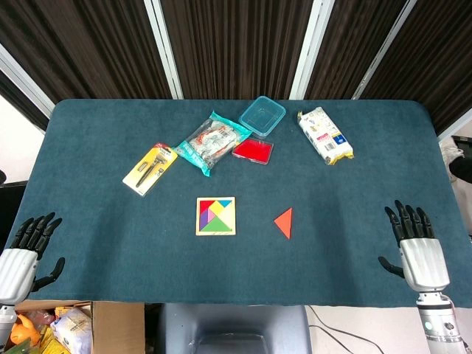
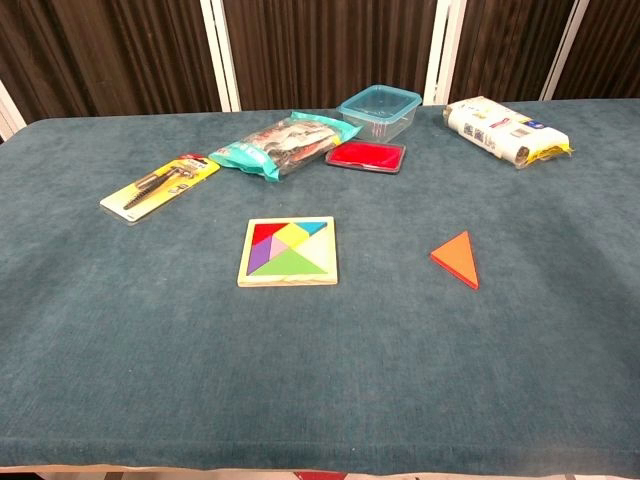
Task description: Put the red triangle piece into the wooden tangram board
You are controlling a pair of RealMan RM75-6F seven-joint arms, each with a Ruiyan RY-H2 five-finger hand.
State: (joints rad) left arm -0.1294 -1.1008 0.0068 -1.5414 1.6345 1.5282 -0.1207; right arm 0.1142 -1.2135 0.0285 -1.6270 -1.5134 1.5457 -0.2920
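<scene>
Two hands hang above the near edge of the blue-covered table [image 1: 103,125], both empty with fingers apart and pointing toward 12 o'clock: the left hand [image 1: 26,251] at the near left corner, the right hand [image 1: 414,243] at the near right. Neither shows in the chest view.

Farther in, the red triangle piece [image 1: 284,222] lies flat on the cloth, touching nothing. From the right hand it sits at roughly 10 o'clock; from the left hand it is much farther off, past the board. The right hand looks the better placed to reach it. Its long edge runs nearly 12 to 6 in the head view, with the point toward 9.

At the triangle's 9 o'clock, apart from it, lies the wooden tangram board [image 1: 215,216], coloured pieces already in it; its open gap appears to be on the right side, though that is hard to tell.

Farthest back sit a carded tool [image 1: 150,169], a plastic bag [image 1: 213,141], a clear container [image 1: 262,116], a red lid [image 1: 253,150] and a white packet [image 1: 324,135].
</scene>
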